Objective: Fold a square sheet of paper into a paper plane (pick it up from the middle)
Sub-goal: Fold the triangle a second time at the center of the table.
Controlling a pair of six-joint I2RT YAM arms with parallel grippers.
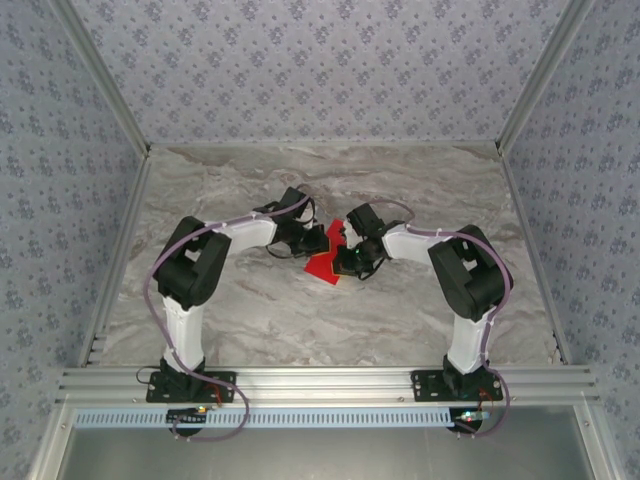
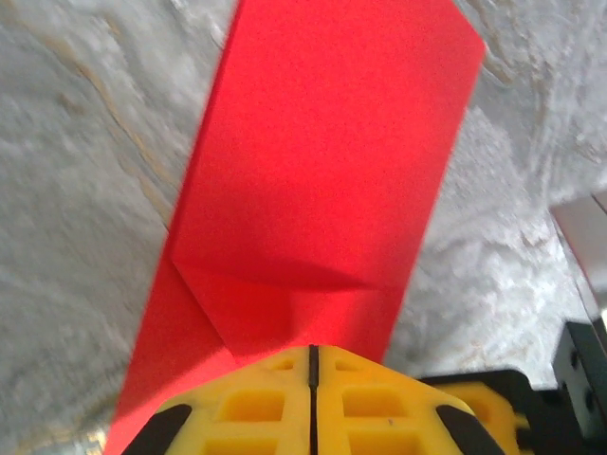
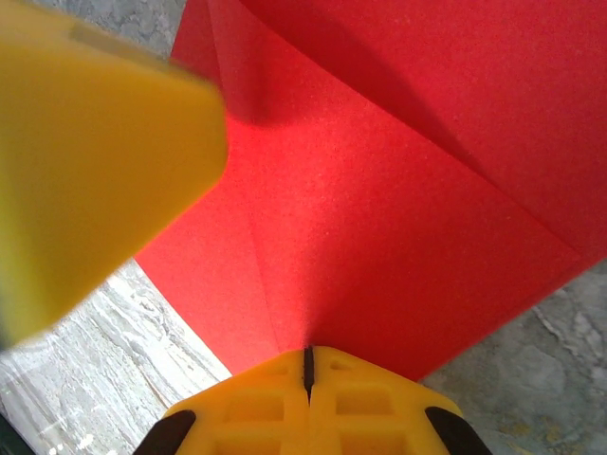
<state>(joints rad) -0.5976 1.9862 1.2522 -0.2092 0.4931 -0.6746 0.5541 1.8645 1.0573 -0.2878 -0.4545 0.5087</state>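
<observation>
Yellow pads of the left claw (image 2: 311,393) sit pressed together with only a hairline seam between them. The square sheet of paper (image 2: 322,171) runs out from under that seam, so I judge the claw to be clamped on the sheet's near edge. The right claw (image 3: 308,384) reads the same: jaws together, with a crease of the red sheet leading straight into the join. From above, the sheet (image 1: 322,264) lies between the two claws at the middle of the marble-patterned worktop (image 1: 300,330), well away from the arm bases.

By my reading, folding has begun but is far from finished. The outline is no longer square. The left wrist view shows a long strip with a slanted far corner and a triangular flap turned over close to the pads. The right wrist view shows several creases and overlapping layers fanning out from the pinch. Nothing yet looks like a slim pointed dart, so the sharper nose folds and the wings appear to remain.

The pads cover the pinched edges, so how many layers each claw holds cannot be told. A blurred yellow finger (image 3: 95,152), probably the left claw's, blocks one corner of the right wrist view. From above, the wrists cover part of the sheet, and I cannot tell whether it is lifted or touching the worktop.
</observation>
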